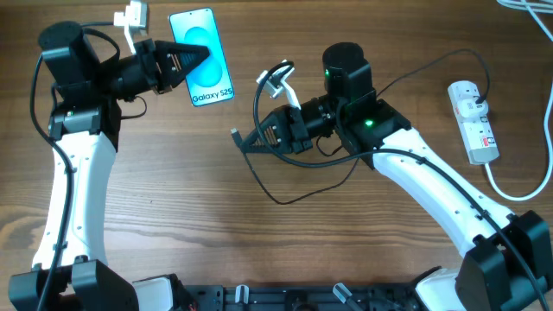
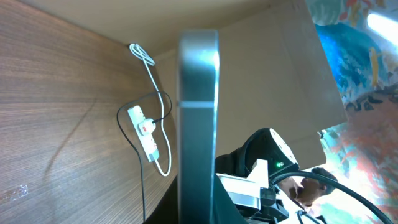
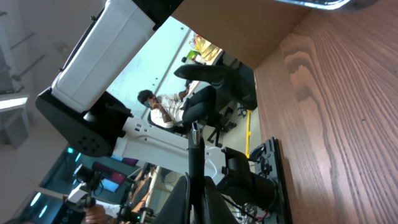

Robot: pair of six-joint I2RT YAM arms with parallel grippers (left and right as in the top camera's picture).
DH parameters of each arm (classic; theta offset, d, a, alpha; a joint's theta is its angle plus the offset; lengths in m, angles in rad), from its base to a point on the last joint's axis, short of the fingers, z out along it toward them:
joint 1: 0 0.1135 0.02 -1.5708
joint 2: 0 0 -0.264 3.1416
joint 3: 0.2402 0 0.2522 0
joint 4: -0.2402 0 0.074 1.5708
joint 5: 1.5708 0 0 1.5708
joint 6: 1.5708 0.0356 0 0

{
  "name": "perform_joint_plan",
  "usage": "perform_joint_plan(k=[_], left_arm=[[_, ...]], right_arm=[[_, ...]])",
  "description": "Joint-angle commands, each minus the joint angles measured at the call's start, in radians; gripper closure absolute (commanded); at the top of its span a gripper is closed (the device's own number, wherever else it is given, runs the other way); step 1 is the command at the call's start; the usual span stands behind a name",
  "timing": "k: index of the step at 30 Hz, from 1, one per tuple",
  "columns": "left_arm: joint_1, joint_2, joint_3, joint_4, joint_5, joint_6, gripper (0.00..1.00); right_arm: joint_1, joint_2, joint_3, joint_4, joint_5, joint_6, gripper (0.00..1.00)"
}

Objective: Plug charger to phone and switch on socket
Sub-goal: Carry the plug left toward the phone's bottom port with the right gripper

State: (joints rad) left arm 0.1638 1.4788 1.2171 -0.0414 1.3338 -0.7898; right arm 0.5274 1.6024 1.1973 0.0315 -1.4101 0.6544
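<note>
The phone [image 1: 204,53], cyan screen with a white "Galaxy S25" band, is at the back left. My left gripper [image 1: 188,60] is shut on its lower left edge. In the left wrist view the phone [image 2: 198,106] stands edge-on between the fingers [image 2: 199,211]. My right gripper [image 1: 245,141] is shut on the charger, whose small plug tip [image 1: 235,134] points to the back, slightly left, well short of the phone. In the right wrist view the tip [image 3: 195,140] sticks up from the shut fingers [image 3: 198,193]. The black cable [image 1: 285,197] loops over the table. The white socket [image 1: 473,121] lies at the far right.
The socket's thicker white cable [image 1: 518,194] curves off to the right edge. The same white cable [image 1: 529,10] lies coiled at the top right corner. The socket also shows in the left wrist view [image 2: 144,130]. Black arm bases sit along the front edge [image 1: 285,298].
</note>
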Motion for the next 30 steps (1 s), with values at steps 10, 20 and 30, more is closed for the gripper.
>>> perform_joint_plan(k=[10,20,30], left_arm=[[-0.002,-0.016,0.010,0.007,0.069,0.089,0.96],[-0.002,-0.016,0.010,0.014,0.109,0.111,0.96],[-0.003,-0.016,0.010,0.014,0.089,0.098,0.96]], right_arm=[[0.002,-0.003,0.006,0.014,-0.020,0.064,0.96],[0.002,-0.003,0.006,0.060,-0.029,0.082,0.96],[0.003,-0.003,0.006,0.088,0.002,0.082,0.96]])
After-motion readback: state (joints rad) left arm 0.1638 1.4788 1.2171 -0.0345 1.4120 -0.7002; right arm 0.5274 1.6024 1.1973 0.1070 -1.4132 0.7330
